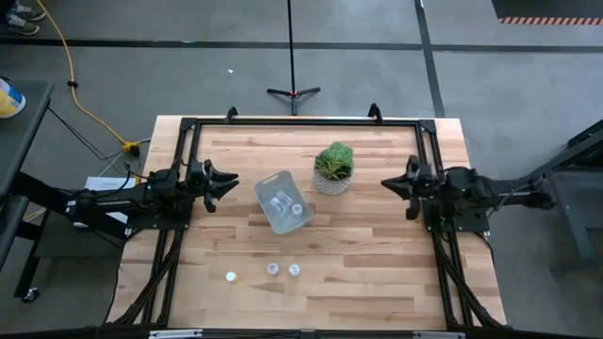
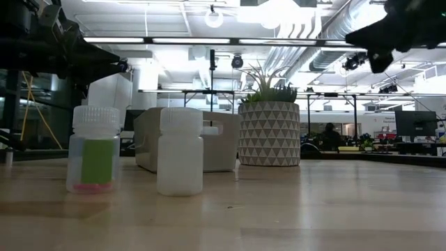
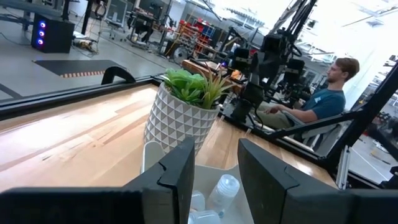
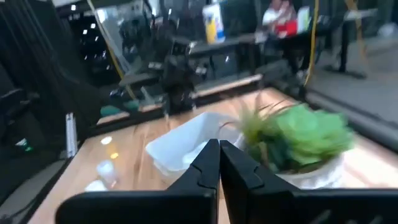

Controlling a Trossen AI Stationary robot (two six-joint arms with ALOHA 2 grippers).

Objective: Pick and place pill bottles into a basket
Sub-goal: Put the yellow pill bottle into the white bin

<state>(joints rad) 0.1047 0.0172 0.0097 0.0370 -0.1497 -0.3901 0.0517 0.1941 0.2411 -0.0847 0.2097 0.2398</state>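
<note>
Your left gripper [image 1: 229, 183] hangs over the left side of the pale wooden table [image 1: 377, 273], just beside the small translucent grey-blue plastic basket [image 1: 284, 201], with its fingers [image 3: 177, 180] spread apart and nothing between them. From its wrist you look past them into the basket, where tiny whitish pill bottles [image 3: 222, 190] lie on the floor of the bin; from above, about three bottles [image 1: 285, 202] show inside it.

Your right gripper [image 1: 388, 183] hovers over the right side of the table, on the far side of the white patterned pot with the green leafy plant [image 1: 334, 168], well apart from the basket. Its fingers [image 4: 208, 165] are pressed together and hold nothing.

Three more bottles stand on the near part of the table, clear of both arms: one [image 1: 231, 276] to the left and two [image 1: 273, 269] [image 1: 294, 270] close together. At table height you see a greenish-tinted bottle [image 2: 94, 149] and a plain whitish one [image 2: 180, 151] upright in front of the basket [image 2: 223, 150], with the plant pot [image 2: 269, 132] to its right.

A seated person [image 3: 323, 96] shows beyond the table.
</note>
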